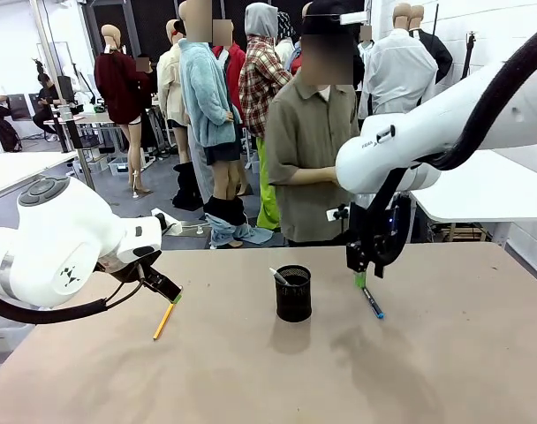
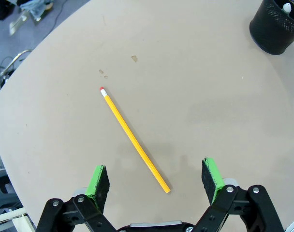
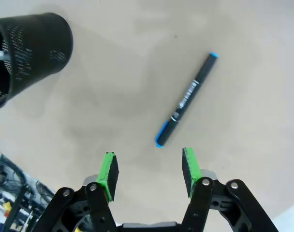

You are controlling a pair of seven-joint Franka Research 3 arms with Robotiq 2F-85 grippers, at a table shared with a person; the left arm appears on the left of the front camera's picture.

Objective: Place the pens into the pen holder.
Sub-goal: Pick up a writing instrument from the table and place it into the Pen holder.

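Your left gripper [image 2: 155, 180] hangs low over the table with its green pads spread wide and nothing between them. Below it lies a yellow wooden pencil with a pink eraser tip [image 2: 132, 137], flat on the tan tabletop [image 1: 251, 380] toward its left edge. The pencil's near end sits between the open jaws, which suggests the arm is lined up to grasp it.

Your right gripper [image 3: 148, 162] is also empty, with its jaws set narrower but plainly apart. It points down at a dark marker pen with blue ends [image 3: 188, 96]. The pen's nearest blue end lies just beyond the fingertips, so this arm too looks poised for a pick.

The small black mesh pen holder [image 1: 293, 293] stands upright between the two arms, about midway between the left and right edges. The marker lies just to its right and the pencil well apart to its left. One pale pen [image 1: 279, 276] already leans inside the holder. Judging from this, two pens remain to be placed.
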